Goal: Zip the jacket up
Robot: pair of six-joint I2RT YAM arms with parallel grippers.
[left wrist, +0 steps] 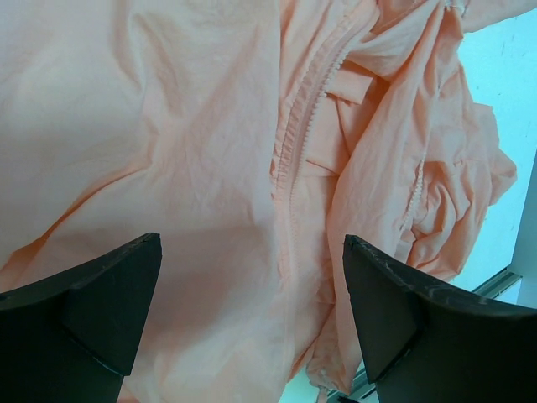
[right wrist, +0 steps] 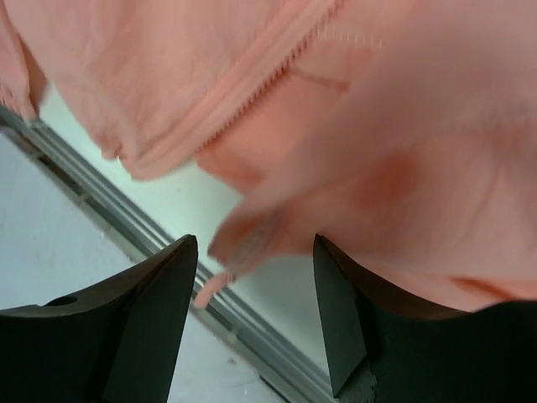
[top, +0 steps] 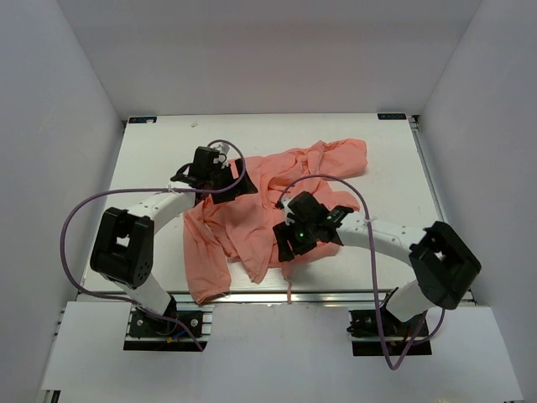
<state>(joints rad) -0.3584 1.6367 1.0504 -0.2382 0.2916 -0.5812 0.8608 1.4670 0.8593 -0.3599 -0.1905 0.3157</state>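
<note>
Noting, at the far left of the top view, 1 purple cable looping out from the left arm.

Holding the left hand over the far left part of the jacket, spread wide, clamping nothing. Looking down in the left wrist view past 2 dark fingers onto wrinkled salmon-pink cloth. Tracing 1 zipper line running up between them, slightly right of centre. Not being able to tell whether those fingertips are touching the cloth.

Finding the jacket lying crumpled across the middle of the white surface, between the 2 arms. Noting 1 long fold trailing toward the near left edge and another bunched part reaching toward the far right.

Holding the right hand at the near right part of the jacket, close to the front metal rail of the surface. Keeping its fingers moderately apart, gripping nothing that is visible. Seeing, in the right wrist view, a blurred end of cloth hanging in the gap beyond the fingertips, and a second stretch of zipper teeth slanting across the upper left. Not being able to tell whether cloth and fingers are touching there.
</note>
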